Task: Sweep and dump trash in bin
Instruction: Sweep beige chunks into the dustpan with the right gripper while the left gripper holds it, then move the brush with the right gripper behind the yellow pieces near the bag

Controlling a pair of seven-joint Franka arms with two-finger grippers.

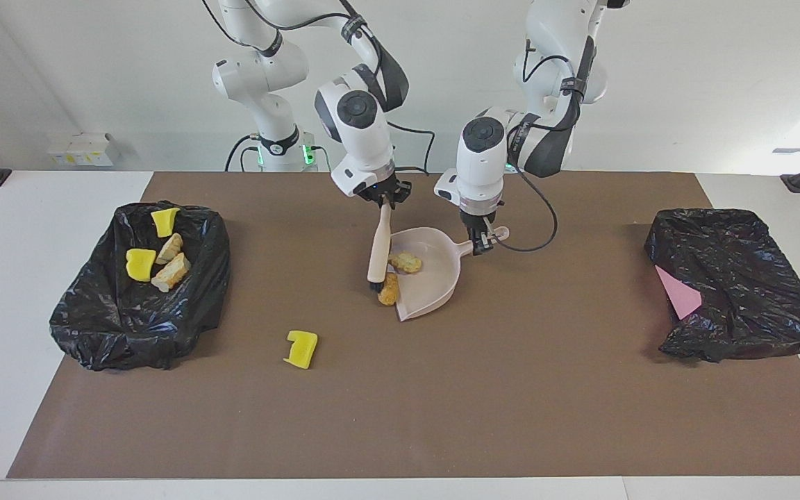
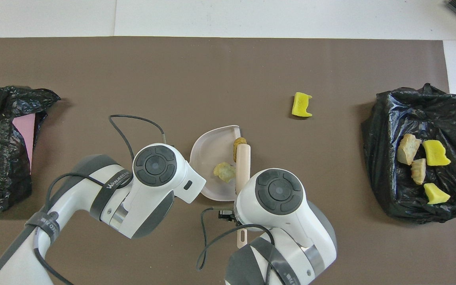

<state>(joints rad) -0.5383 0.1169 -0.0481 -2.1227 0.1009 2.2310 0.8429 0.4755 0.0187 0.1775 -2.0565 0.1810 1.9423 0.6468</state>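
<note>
Sweeping orange-brown chunk into dustpan: right gripper clamped on brush, left gripper clamped on dustpan handle. Trash judged light, spongy, crumbly; push, no pinch.

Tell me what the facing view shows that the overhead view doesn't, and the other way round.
Only the facing view shows the right gripper shut on the brush handle and the left gripper shut on the dustpan handle, plus both arm bases. Only the overhead view shows the brush handle's hanging-hole end sticking out under the right arm. Both show one beige chunk in the pan, the orange-brown chunk at its lip by the bristles, a loose yellow piece on the mat, four pieces in the bin at the right arm's end, and the pink sheet in the other bag.
</note>
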